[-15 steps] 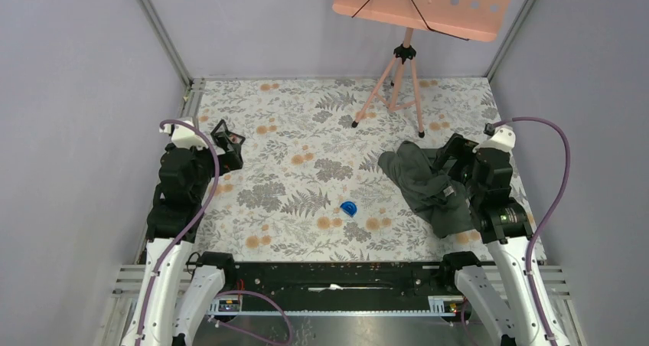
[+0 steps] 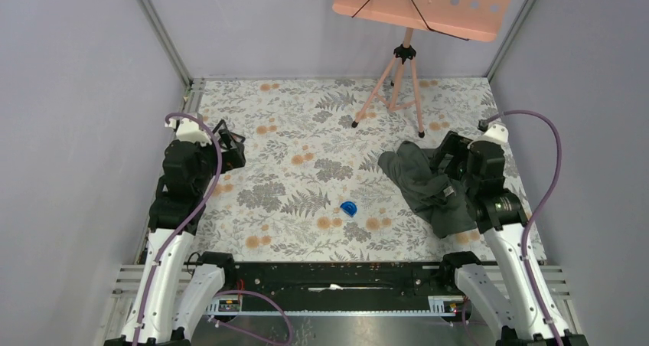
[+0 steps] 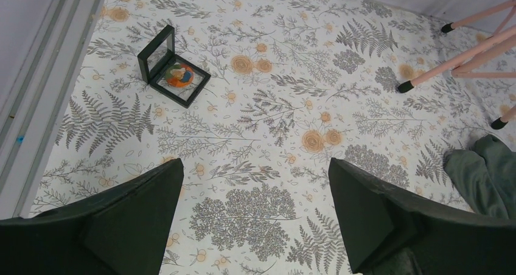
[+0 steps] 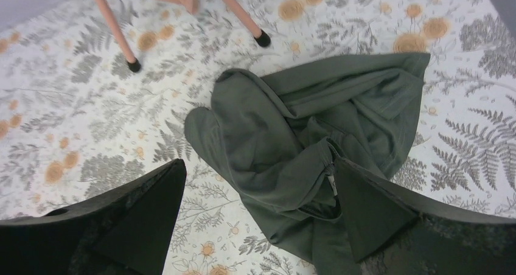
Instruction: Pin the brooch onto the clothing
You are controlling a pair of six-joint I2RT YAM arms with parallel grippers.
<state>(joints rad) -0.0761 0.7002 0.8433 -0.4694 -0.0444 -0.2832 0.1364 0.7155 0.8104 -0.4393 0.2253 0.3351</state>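
1. Two grippers are in view, both spread wide and holding nothing. The left gripper point(image 3: 255, 226) hangs above the floral tablecloth point(image 3: 261, 135), and the right gripper point(image 4: 255, 226) hangs above the cloth heap.
2. One T-shirt point(image 4: 268, 129), dark grey-green, lies crumpled directly beneath the right gripper on the table's right side.
3. One brooch point(image 3: 179, 75), orange-brown and roundish, sits inside one small black case point(image 3: 158, 56). The case's lid stands open. It lies ahead and to the left of the left gripper, near the table's left edge and well apart from the T-shirt.
4. One small blue curved object point(image 2: 349, 208) lies on the tablecloth between the two arms, nearer the front edge.
5. One pink music stand point(image 2: 406, 55) stands on three legs at the far side, its black feet near the T-shirt.
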